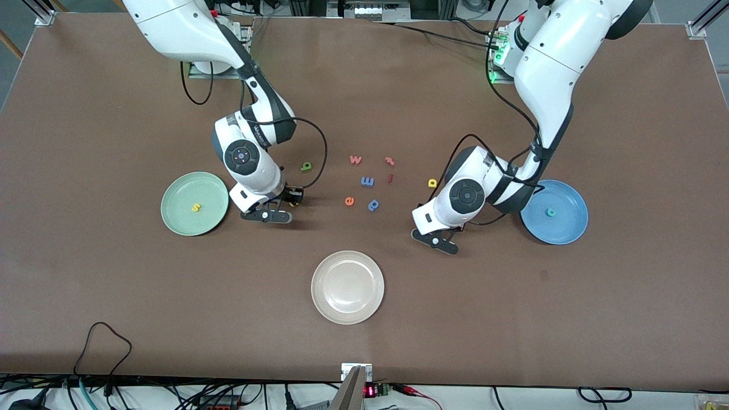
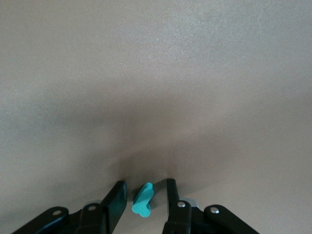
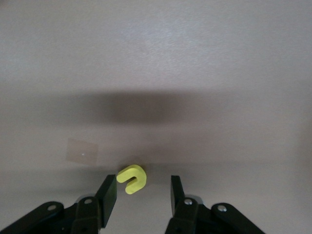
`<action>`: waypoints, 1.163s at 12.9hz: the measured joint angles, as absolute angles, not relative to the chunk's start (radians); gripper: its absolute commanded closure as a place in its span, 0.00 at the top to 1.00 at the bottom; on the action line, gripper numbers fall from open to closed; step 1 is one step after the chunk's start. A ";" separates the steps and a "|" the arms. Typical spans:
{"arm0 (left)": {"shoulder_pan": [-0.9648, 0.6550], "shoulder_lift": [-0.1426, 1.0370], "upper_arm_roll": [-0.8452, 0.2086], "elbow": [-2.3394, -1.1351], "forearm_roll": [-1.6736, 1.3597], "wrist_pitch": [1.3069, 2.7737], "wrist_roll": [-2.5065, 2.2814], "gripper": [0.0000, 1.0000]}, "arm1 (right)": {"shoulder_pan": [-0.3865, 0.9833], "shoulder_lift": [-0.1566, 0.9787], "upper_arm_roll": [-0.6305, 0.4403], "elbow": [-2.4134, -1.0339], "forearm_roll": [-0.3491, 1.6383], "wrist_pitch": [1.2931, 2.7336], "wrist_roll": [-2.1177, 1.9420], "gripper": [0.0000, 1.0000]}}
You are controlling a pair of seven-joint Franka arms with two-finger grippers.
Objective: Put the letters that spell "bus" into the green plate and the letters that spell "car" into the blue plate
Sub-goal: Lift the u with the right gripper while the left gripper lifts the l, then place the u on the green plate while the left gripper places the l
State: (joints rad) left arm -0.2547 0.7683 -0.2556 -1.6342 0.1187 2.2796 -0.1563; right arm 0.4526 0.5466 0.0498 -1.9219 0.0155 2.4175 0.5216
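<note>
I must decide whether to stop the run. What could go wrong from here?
1. The yellow u lies near one finger of the right gripper, off-centre, so closing may push it aside.
2. The teal r sits between the left gripper fingers with gaps on both sides; the grip may fail.

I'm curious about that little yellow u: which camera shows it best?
The right wrist view: the yellow u lies on the table between the right gripper fingers, its shape plain. The front view shows only a yellow speck at that gripper; the left wrist view shows none of it.
</note>
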 measured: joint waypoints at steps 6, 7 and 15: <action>-0.252 0.767 -0.252 -1.631 0.119 2.282 -0.157 0.00 | 0.472 0.596 0.048 -1.920 0.010 2.460 0.483 0.53; -0.246 0.766 -0.249 -1.630 0.119 2.283 -0.157 0.00 | 0.473 0.597 0.048 -1.918 0.010 2.461 0.483 0.53; 0.092 0.632 -0.227 -1.637 0.122 2.004 -0.039 0.00 | 0.473 0.594 0.046 -1.916 0.010 2.462 0.472 0.13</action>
